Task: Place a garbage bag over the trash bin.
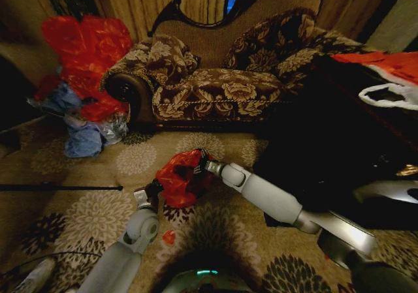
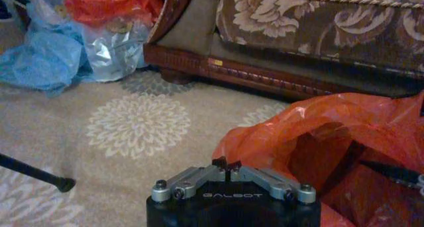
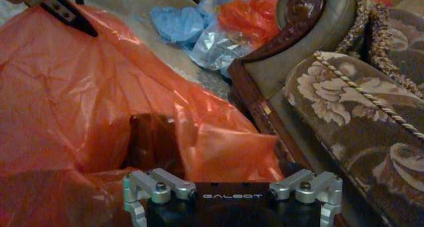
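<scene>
The red garbage bag (image 1: 179, 177) sits bunched on the carpet (image 1: 98, 169) before the sofa (image 1: 215, 77), apparently draped over the barely visible trash bin, left gripper (image 2: 227, 166) closed on the bag's edge, right gripper (image 3: 232, 199) spread wide above, rim unsettled.

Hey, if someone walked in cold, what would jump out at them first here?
The glossy red garbage bag on the floral carpet, with the left gripper and right gripper at either side of it. Behind stands an ornate floral sofa, and a big red plastic heap beside its arm.
</scene>
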{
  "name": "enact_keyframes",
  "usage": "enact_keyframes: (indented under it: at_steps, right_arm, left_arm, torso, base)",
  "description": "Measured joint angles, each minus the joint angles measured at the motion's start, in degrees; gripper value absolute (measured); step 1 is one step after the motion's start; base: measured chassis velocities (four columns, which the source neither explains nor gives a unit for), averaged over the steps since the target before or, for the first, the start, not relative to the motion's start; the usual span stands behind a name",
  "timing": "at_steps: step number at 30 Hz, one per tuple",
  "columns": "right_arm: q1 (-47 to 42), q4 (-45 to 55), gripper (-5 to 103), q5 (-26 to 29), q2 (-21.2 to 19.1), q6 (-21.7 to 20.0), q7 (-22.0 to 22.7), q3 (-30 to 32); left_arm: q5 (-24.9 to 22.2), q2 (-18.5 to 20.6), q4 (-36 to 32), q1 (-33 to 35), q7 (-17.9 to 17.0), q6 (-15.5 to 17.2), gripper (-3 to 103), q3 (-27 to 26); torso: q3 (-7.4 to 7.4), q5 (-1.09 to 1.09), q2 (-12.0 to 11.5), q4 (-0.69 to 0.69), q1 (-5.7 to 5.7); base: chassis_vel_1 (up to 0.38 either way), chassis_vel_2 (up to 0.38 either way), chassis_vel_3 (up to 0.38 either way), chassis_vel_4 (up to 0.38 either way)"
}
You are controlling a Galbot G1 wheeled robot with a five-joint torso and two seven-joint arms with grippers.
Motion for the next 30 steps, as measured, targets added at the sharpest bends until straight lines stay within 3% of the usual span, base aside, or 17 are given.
enact_keyframes:
  at_steps: [15, 20, 22, 24, 27, 30]
  right_arm:
    - [2.6, -6.9, 100, 2.8, 3.9, -0.8, 2.4, -0.4]
    - [3.0, -8.8, 102, 6.2, 5.1, -0.7, 2.0, -0.8]
    - [3.2, -8.9, 94, 7.5, 5.2, -0.7, 1.8, -0.9]
    - [3.4, -8.9, 94, 8.2, 5.2, -0.7, 1.8, -1.1]
    - [3.8, -8.8, 79, 12.8, 5.4, -1.0, 2.2, -1.3]
    - [3.9, -9.0, 75, 13.8, 5.6, -1.1, 2.2, -1.3]
  left_arm:
    - [0.0, -0.1, -1.0, 0.9, 0.1, 0.0, 0, -0.2]
    - [0.0, -0.2, -1.0, 0.9, 0.3, 0.0, 0, -0.2]
    - [0.0, -0.2, -0.9, 0.7, 0.4, 0.0, 0, -0.2]
    - [0.0, -0.2, -0.9, 0.7, 0.5, 0.0, 0, -0.2]
    - [0.1, -0.5, -0.4, 0.5, 1.1, 0.0, 0, -0.1]
    - [0.2, -0.5, -0.3, 0.3, 1.2, 0.0, 0, 0.0]
  torso:
    - [0.00, 0.00, 0.0, 0.01, 0.00]
    - [0.00, 0.00, 0.0, 0.01, 0.00]
    - [0.00, 0.00, 0.0, 0.01, 0.00]
    - [0.00, 0.00, 0.0, 0.01, 0.00]
    - [0.00, 0.00, 0.0, 0.01, 0.00]
    - [0.00, 0.00, 0.0, 0.01, 0.00]
  base:
    - [0.000, 0.000, 0.000, 0.000]
    - [0.000, 0.000, 0.000, 0.000]
    - [0.000, 0.000, 0.000, 0.000]
    - [0.000, 0.000, 0.000, 0.000]
    - [0.000, 0.000, 0.000, 0.000]
    - [0.000, 0.000, 0.000, 0.000]
